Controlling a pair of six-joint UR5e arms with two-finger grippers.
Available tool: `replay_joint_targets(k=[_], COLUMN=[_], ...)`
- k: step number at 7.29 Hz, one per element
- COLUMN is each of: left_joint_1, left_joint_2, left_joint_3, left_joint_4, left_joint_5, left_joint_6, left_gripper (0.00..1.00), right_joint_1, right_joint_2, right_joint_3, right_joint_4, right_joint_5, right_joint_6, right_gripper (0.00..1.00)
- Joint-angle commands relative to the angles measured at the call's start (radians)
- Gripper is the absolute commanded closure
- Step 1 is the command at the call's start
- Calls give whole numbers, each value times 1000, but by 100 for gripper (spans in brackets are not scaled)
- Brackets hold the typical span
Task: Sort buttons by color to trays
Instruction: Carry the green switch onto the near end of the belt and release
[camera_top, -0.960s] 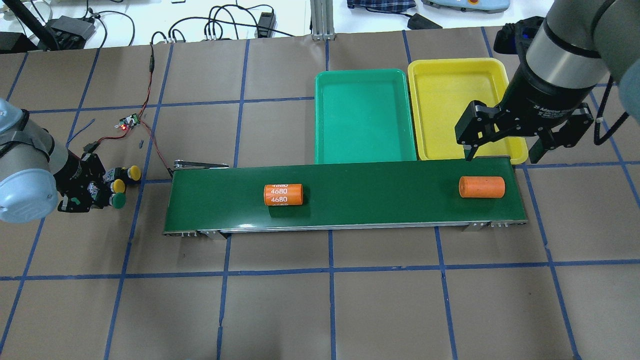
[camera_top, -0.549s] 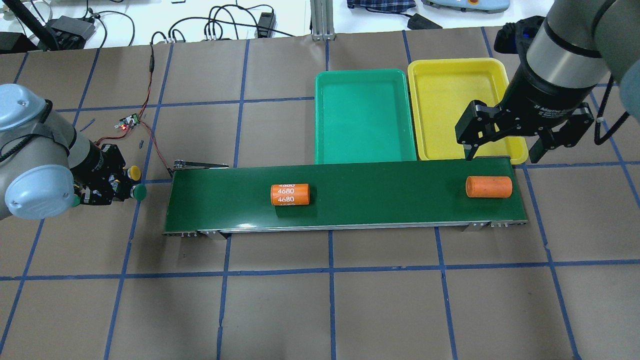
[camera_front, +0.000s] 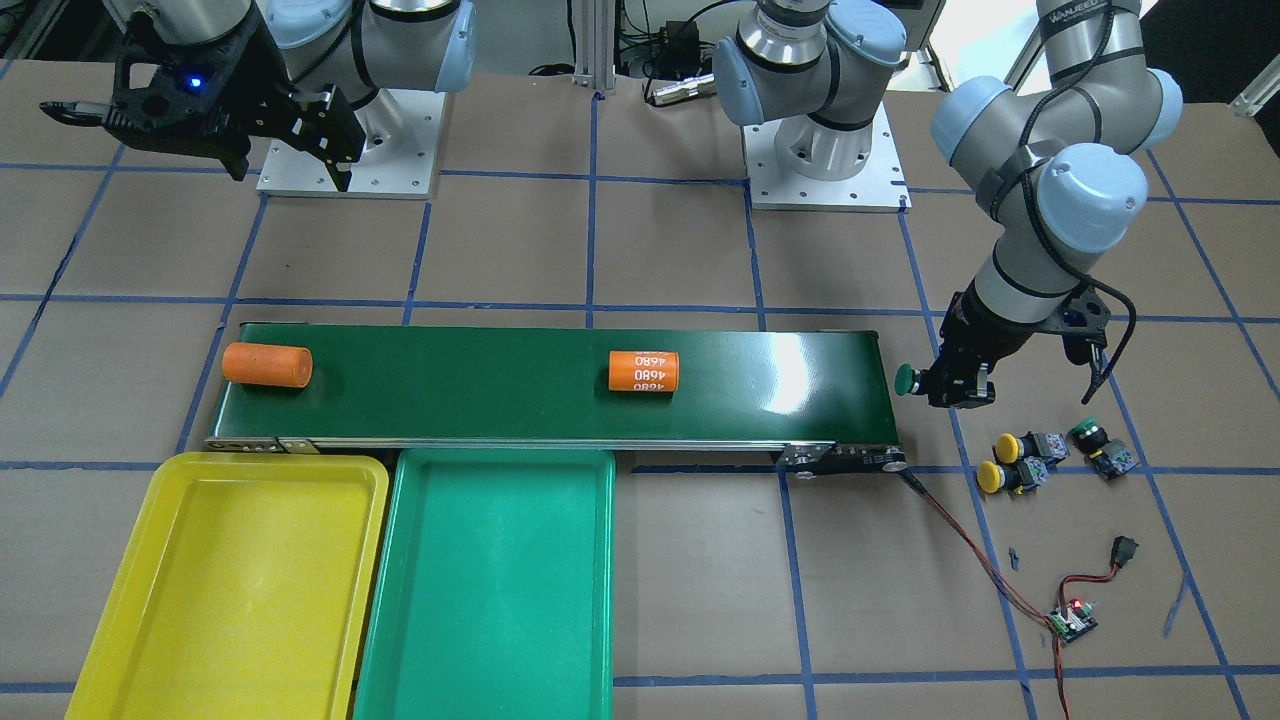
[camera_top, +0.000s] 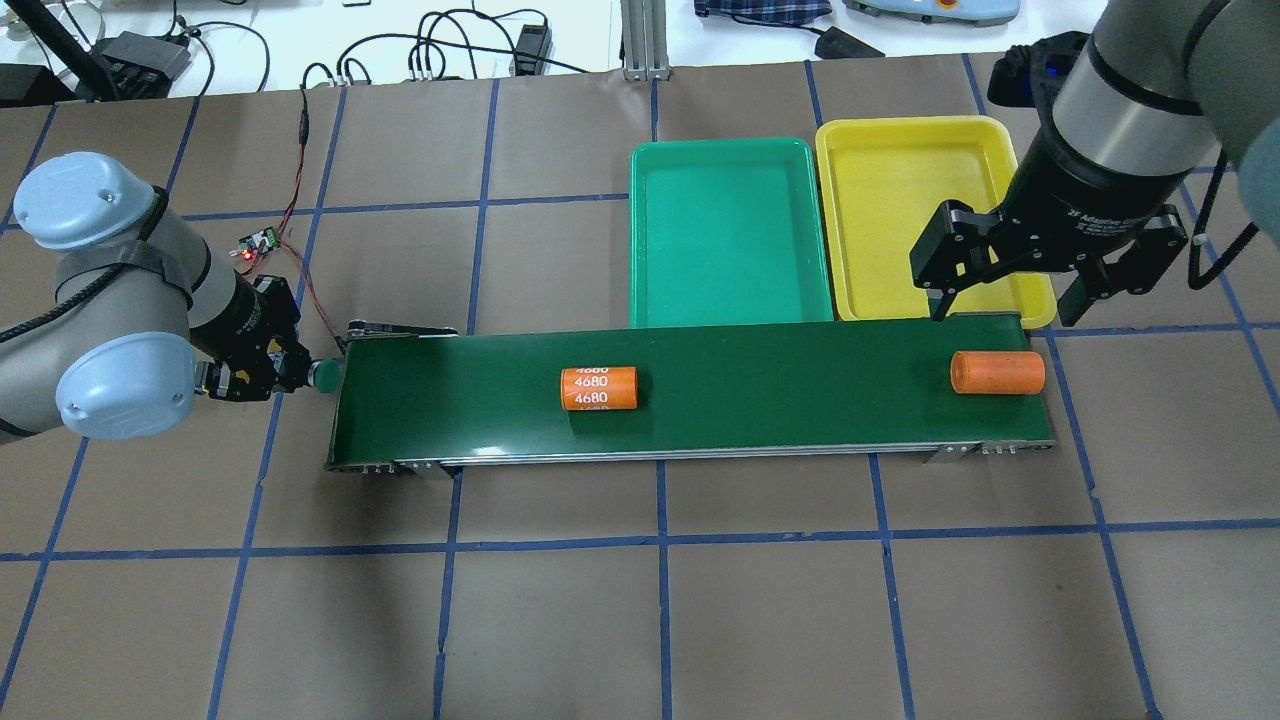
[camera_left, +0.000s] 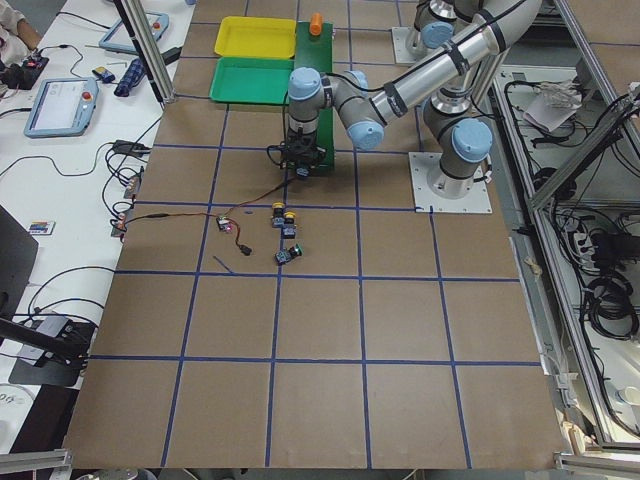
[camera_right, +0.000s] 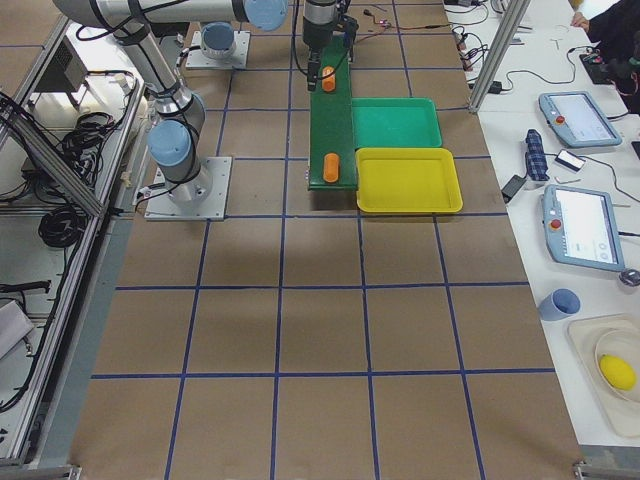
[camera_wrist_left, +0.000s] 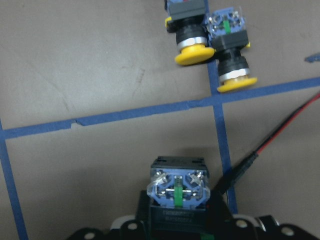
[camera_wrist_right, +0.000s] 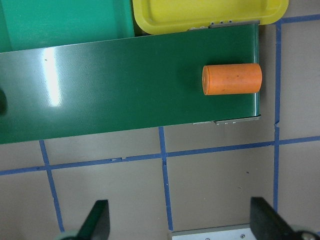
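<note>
The left gripper (camera_front: 945, 388) is closed tight on a small green-capped push-button with a black body (camera_front: 908, 379).

From the front, the button is held sideways. Its cap points at the end of the long dark-green conveyor belt (camera_front: 500, 395) and sits just beside it. If the arm is too low, I think the cap could bump the belt's edge and get knocked loose. Two yellow-capped buttons (camera_front: 1003, 447) and a second green-capped button (camera_front: 1086, 432) lie on the brown table, near the gripper. The big flat yellow plastic tray (camera_front: 270, 460) and the green plastic tray (camera_front: 500, 457) have nothing in them.

From above, the right gripper (camera_top: 1003, 300) is spread wide and holds nothing. It hangs over the far end of the belt, by the plain orange cylinder (camera_top: 997, 372). A printed orange cylinder (camera_top: 599, 388) lies mid-belt. These round things might get in the way of a button placed there.

In both side views the hands are too small to judge.

In the left wrist view, the fingers pinch the button's body from both sides. A thin red wire (camera_wrist_left: 280, 135) runs close by and could snag, I think.

In the right wrist view, the fingertips (camera_wrist_right: 97, 220) are far apart with only table between them.
</note>
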Motion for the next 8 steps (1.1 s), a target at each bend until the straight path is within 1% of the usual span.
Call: replay_joint_targets(k=[1,3,8], left_joint_1=[-39,-54,-68], left_joint_2=[5,-6,-18], left_joint_3=[-5,-7,-25], left_joint_4=[-17,-48,-63], left_joint_5=[0,-3,-12], left_joint_6=[-1,-4,-53], left_gripper=[70,69,69], right_joint_1=[0,0,0], right_joint_2=[0,0,0], right_joint_3=[0,0,0], right_joint_4=[-2,-3,-8], right_joint_5=[0,0,0], right_joint_6=[1,1,1], right_gripper=[0,0,0])
